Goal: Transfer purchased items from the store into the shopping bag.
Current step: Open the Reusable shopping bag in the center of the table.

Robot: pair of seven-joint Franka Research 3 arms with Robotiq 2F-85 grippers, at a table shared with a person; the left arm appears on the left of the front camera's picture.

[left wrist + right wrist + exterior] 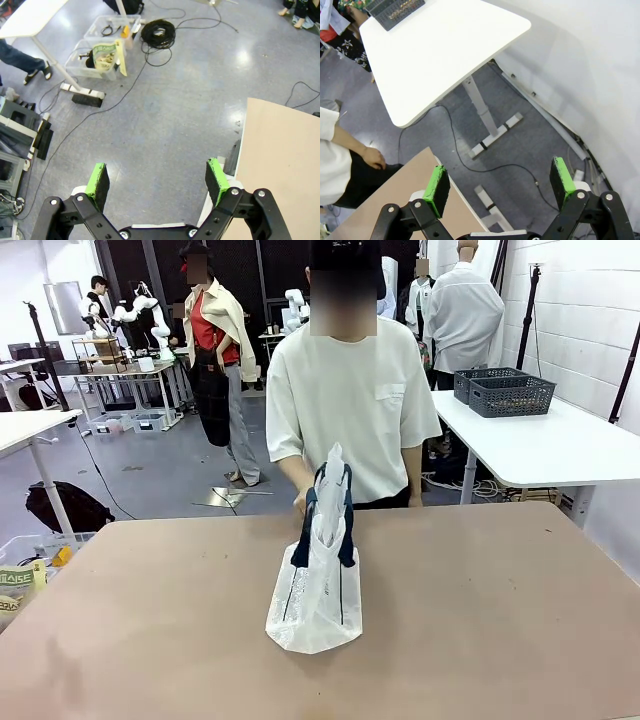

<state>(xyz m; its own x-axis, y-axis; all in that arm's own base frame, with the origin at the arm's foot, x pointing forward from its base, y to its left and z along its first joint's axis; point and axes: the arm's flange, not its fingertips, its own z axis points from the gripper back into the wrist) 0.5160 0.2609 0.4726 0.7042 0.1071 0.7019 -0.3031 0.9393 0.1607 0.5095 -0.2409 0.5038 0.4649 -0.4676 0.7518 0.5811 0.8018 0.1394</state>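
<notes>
The shopping bag (316, 585) stands upright in the middle of the brown table (480, 620), crinkly clear plastic with dark navy handles (329, 510) raised at its top. A person stands right behind it at the far edge, one hand (300, 502) close to the handles. I cannot tell what is inside the bag. The store and the purchased items are out of view. My left gripper (157, 180) is open with nothing between its pads, over the floor beside the table's edge (280, 165). My right gripper (500, 182) is open and empty too, off the table's corner (395, 205).
Two dark grey lattice baskets (505, 392) sit on a white table (540, 445) at the back right. Beside the table on the left, the floor holds clear bins (97, 55) and a coiled cable (159, 32). The person's other hand (372, 157) hangs by the table's corner.
</notes>
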